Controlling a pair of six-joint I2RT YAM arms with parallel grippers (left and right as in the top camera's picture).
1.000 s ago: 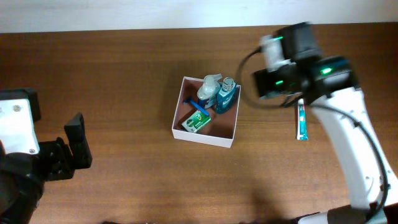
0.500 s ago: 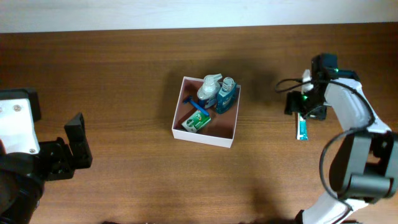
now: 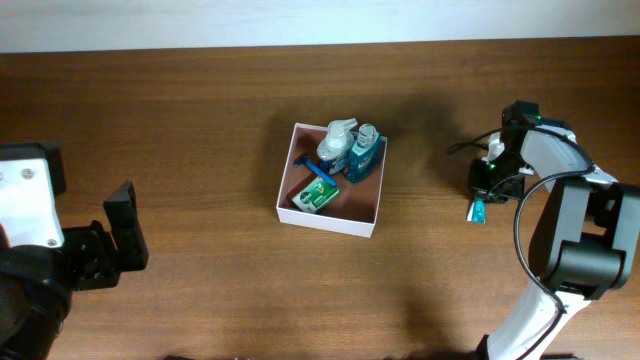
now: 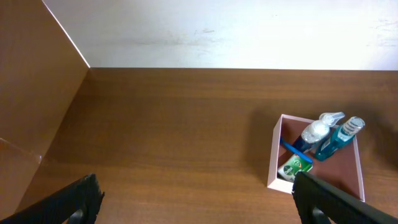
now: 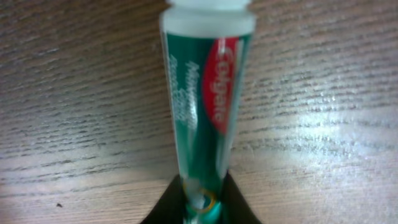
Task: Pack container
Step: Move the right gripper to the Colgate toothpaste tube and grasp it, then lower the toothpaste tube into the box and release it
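Observation:
The container [image 3: 327, 224] is a shallow white box with a pinkish-brown inside, at mid-table; the left wrist view has it [image 4: 272, 155] at lower right. Inside lie a clear bottle [image 3: 337, 142], a blue bottle [image 3: 364, 155], a blue razor [image 3: 320, 172] and a green soap packet [image 3: 314, 197]. Right of the box, a green toothpaste tube [image 3: 478, 211] lies on the wood. My right gripper [image 3: 487, 185] is down over it. In the right wrist view that gripper [image 5: 202, 193] is shut on the tail of the toothpaste tube [image 5: 205, 93]. My left gripper [image 3: 122, 235] stands open at the far left, holding nothing.
The brown wooden table [image 3: 200, 120] meets a pale wall along its far edge. In the left wrist view the left gripper's own fingers [image 4: 74, 199] stand far apart, the left one over bare wood, the right one overlapping the near edge of the box.
My right arm swung from beside the box out to the right and came down on the toothpaste tube. Its jaws went from open to shut on the tube. The left arm stayed still.

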